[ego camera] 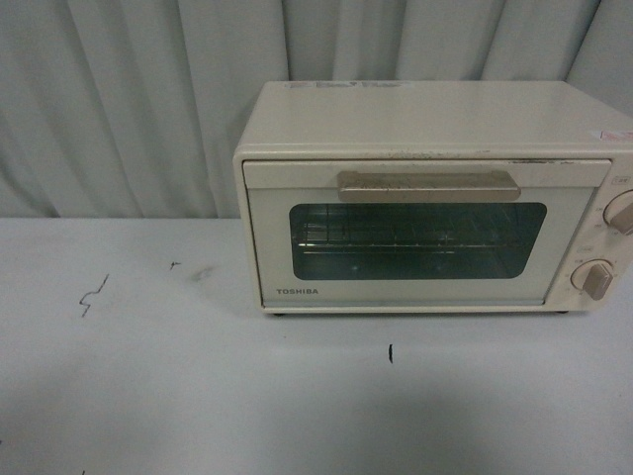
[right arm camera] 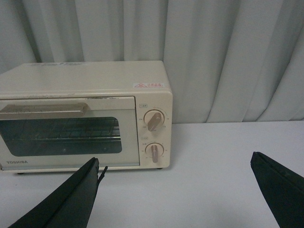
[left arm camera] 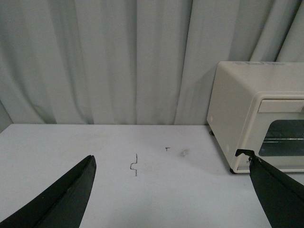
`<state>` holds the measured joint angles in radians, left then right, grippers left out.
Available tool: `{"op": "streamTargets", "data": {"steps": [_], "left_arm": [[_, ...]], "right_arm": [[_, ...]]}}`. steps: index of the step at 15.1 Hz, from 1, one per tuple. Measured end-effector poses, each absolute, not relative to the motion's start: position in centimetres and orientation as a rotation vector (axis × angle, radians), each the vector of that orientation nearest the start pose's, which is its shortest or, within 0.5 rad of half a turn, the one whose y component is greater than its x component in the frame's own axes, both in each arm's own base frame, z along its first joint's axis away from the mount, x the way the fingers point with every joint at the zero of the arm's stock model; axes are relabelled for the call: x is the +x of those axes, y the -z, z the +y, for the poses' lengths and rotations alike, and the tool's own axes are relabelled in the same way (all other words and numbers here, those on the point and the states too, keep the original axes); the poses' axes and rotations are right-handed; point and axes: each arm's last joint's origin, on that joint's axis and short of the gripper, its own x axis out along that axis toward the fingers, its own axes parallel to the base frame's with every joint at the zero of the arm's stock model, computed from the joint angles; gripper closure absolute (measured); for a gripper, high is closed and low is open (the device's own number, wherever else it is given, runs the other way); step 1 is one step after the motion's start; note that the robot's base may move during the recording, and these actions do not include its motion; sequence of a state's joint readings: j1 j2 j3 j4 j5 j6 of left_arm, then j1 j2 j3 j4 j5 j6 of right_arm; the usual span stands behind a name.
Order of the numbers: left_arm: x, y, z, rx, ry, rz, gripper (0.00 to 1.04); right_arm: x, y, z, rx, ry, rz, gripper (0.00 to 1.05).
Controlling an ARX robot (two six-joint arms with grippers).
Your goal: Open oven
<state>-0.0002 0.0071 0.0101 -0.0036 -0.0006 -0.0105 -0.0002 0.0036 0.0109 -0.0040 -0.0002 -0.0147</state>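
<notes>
The cream TOSHIBA oven (ego camera: 435, 129) stands on the white table at the right of the front view, its glass door (ego camera: 415, 240) shut under a beige bar handle (ego camera: 428, 185), two beige knobs (ego camera: 596, 279) at its right. A wire rack shows behind the glass. Neither gripper shows in the front view. In the left wrist view my left gripper (left arm camera: 173, 164) is open and empty above the table, with the oven (left arm camera: 242, 109) beside one finger (left arm camera: 280, 192). In the right wrist view my right gripper (right arm camera: 173, 164) is open and empty, short of the oven (right arm camera: 85, 80).
A pleated grey-white curtain (ego camera: 148, 99) hangs right behind the table (ego camera: 198, 396). Small dark pen marks (ego camera: 91, 295) lie on the tabletop left of the oven, and another (ego camera: 390, 352) lies in front of it.
</notes>
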Motion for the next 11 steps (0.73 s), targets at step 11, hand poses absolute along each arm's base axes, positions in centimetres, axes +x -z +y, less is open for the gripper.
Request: {"op": "streamTargets", "data": {"steps": [11], "left_arm": [[15.9, -19.2, -5.1, -0.418, 0.293, 0.495, 0.07]], "right_arm": [[9.7, -16.7, 0.0, -0.015, 0.000, -0.004, 0.06]]}}
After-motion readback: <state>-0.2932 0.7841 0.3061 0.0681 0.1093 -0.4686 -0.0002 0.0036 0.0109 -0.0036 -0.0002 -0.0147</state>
